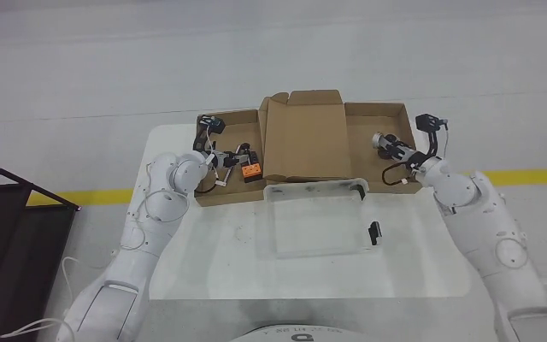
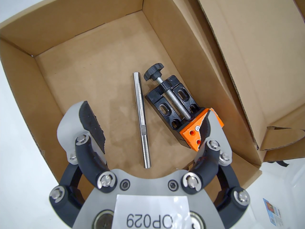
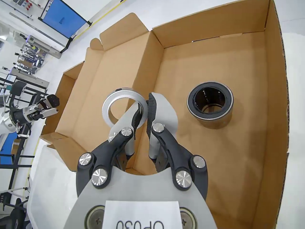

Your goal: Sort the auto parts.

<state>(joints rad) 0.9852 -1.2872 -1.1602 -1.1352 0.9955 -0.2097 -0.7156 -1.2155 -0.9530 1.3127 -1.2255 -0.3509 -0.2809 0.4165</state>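
Closest to the left wrist camera, the left claw (image 2: pixel 147 110) hangs spread wide inside the left box (image 2: pixel 71 24), its two fingers (image 2: pixel 91 125) well apart and holding nothing. Between them on the cardboard floor lies a thin steel rod (image 2: pixel 141 117), and just beside the rod lies a small black vise (image 2: pixel 174 106) with a screw knob at one end and an orange block at the other. One fingertip overlaps that orange end; whether it touches cannot be told. Over on the other side, the right claw (image 3: pixel 144 107) is pinching the rim of a silver ring (image 3: pixel 124 94), held above the floor of the right box (image 3: pixel 214 17). On that box's floor a black bearing (image 3: pixel 214 123) stands upright, apart from the claw. From above, both boxes sit at the far side of the white table (image 1: pixel 214 256), with a clear plastic tray (image 1: pixel 316 231) just in front of them, and a small black part (image 1: pixel 374 232) lies on the table just beside the tray's edge.
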